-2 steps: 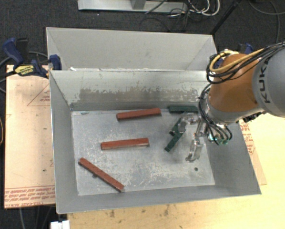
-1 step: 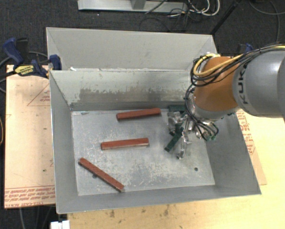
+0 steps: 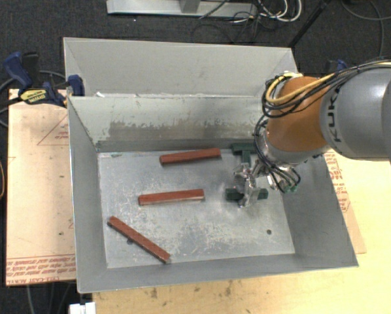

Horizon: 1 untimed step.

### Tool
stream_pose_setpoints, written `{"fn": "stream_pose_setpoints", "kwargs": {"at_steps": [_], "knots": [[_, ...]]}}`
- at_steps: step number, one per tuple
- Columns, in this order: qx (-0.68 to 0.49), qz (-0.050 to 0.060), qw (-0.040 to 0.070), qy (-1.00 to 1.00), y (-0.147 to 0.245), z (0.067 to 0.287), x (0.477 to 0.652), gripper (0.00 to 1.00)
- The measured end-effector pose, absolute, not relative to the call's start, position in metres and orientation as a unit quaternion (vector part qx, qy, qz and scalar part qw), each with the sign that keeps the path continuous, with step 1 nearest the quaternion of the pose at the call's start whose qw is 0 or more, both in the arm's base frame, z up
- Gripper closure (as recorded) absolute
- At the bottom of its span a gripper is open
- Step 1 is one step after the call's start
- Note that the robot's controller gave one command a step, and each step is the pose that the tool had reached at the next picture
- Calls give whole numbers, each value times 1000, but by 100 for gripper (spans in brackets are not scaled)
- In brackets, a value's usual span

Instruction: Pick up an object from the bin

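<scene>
My gripper (image 3: 246,190) hangs low over the right part of the bin floor, under the orange cover. A small dark green piece (image 3: 235,195) lies at its fingertips; whether the fingers are round it I cannot make out. Another dark green thing (image 3: 242,150) sits by the back wall, just above the gripper. Nearest to the left is a reddish-brown flat bar (image 3: 171,197) in the middle of the floor.
A second reddish-brown bar (image 3: 190,156) lies near the back wall. A third one (image 3: 138,239) lies slanted at the front left. The arm and its cables reach in from the right, above the bin's right wall.
</scene>
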State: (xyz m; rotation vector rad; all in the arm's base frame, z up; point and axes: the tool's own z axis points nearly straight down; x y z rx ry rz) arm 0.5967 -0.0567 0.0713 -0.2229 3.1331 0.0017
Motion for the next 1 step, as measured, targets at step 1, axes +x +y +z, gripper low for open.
{"fn": "stream_pose_setpoints", "kwargs": {"at_steps": [1], "knots": [[-302, -1, 4, 953, -56, 235, 572, 100]]}}
